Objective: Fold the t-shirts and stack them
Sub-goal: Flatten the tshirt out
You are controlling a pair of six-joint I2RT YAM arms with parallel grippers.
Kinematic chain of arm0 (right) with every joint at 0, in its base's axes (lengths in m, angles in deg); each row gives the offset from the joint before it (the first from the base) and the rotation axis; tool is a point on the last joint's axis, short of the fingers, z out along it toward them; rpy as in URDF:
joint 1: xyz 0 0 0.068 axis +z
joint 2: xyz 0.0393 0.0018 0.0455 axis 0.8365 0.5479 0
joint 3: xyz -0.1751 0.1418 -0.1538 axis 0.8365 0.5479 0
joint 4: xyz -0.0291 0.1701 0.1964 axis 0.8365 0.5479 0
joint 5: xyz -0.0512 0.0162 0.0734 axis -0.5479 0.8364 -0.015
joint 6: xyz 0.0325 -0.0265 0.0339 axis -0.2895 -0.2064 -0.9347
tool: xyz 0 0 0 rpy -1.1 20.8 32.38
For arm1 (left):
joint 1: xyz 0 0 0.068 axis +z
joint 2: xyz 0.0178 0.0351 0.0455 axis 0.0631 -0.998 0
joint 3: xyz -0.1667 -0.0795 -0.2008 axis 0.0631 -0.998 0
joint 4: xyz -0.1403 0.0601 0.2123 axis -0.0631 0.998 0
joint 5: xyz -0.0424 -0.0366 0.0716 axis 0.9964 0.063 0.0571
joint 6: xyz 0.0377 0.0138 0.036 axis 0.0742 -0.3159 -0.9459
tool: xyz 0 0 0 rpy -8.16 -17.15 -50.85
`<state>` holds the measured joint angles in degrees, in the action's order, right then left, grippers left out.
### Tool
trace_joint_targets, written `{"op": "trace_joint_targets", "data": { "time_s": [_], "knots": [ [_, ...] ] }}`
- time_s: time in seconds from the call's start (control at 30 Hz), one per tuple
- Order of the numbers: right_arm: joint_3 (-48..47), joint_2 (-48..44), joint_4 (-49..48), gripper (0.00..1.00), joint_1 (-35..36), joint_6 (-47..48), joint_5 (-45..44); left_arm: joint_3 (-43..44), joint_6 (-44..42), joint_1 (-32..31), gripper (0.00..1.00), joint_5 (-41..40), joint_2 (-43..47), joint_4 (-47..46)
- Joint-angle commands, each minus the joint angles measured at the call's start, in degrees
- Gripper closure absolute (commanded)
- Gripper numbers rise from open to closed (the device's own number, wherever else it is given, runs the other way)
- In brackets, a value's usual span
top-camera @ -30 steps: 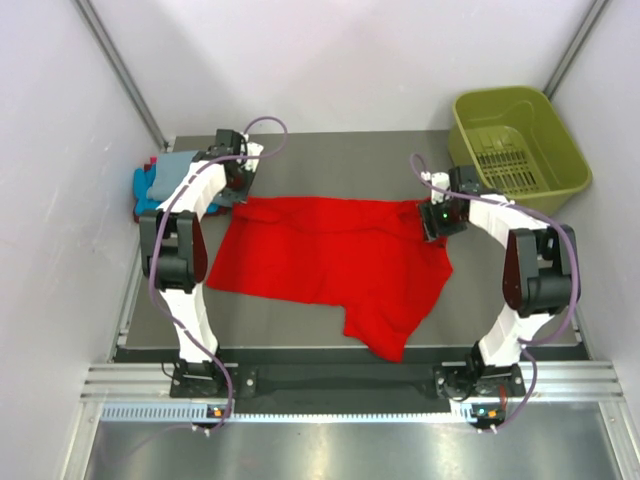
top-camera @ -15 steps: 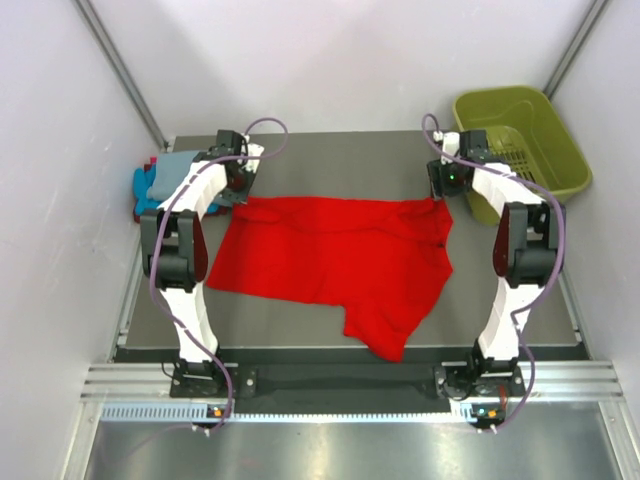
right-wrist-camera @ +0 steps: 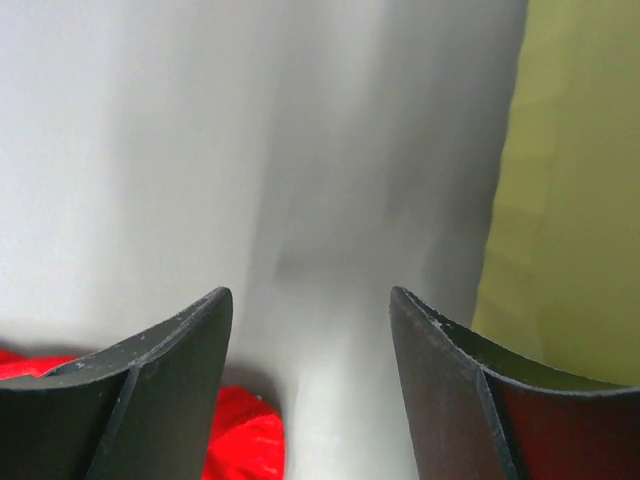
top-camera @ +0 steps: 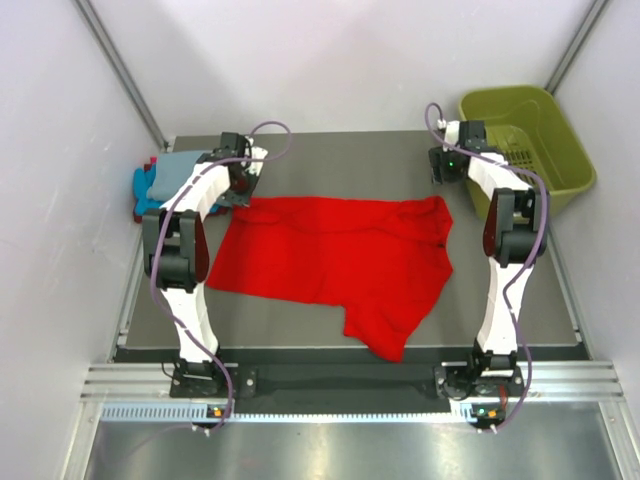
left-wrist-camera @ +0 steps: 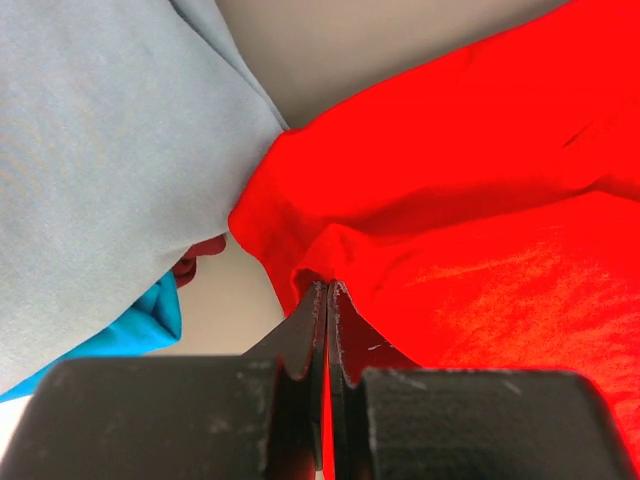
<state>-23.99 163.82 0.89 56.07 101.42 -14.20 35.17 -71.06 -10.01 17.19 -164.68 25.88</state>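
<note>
1. Risk, left side: the left jaws are pressed together on a thin bite at the far left corner of the red shirt (left-wrist-camera: 470, 200). With so little cloth between them, I judge a firm pull could strip the corner out.
2. Risk, pile: that corner touches the grey shirt (left-wrist-camera: 110, 150), which lies on a turquoise shirt (left-wrist-camera: 140, 325) at the far left of the tabletop (top-camera: 330, 160). A sideways drag could snag and shift that pile.
3. Risk, right side: the right jaws are spread and hold nothing. If the left arm (top-camera: 195, 195) lifts alone, the shirt would likely swing skewed and bunch instead of opening flat.
4. Risk, basket: the right arm (top-camera: 500, 190) is close beside the green basket (top-camera: 525, 140). A careless descent could knock its rim.
5. Risk, shape: the near right part of the red shirt trails toward the near edge in a crumpled lobe, so any fold made now would come out uneven.
6. Position: the red shirt lies spread across the middle of the tabletop. Its far left corner is inside the left jaws. Its far right corner is below and left of the right jaws, apart from them and only just showing in the wrist view.
</note>
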Motion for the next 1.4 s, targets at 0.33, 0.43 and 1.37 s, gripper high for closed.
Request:
{"op": "trace_joint_targets", "data": {
  "time_s": [0.33, 0.43, 1.37],
  "knots": [
    [-4.58, -0.03, -8.07, 0.33, -10.71, 0.75, -11.18, -0.96, -1.06, -1.87, 1.00, -2.21, 2.57, -0.85],
    [-3.71, -0.21, -8.07, 0.33, -11.85, 0.84, -11.53, -0.96, -1.06, -2.22, 1.00, -2.57, 2.91, -0.93],
    [36.11, -30.79, -3.59, 0.38, -1.05, 7.61, 5.34, -4.13, -0.01, -2.48, 1.00, -1.69, 6.96, -2.34]
  ]
}}
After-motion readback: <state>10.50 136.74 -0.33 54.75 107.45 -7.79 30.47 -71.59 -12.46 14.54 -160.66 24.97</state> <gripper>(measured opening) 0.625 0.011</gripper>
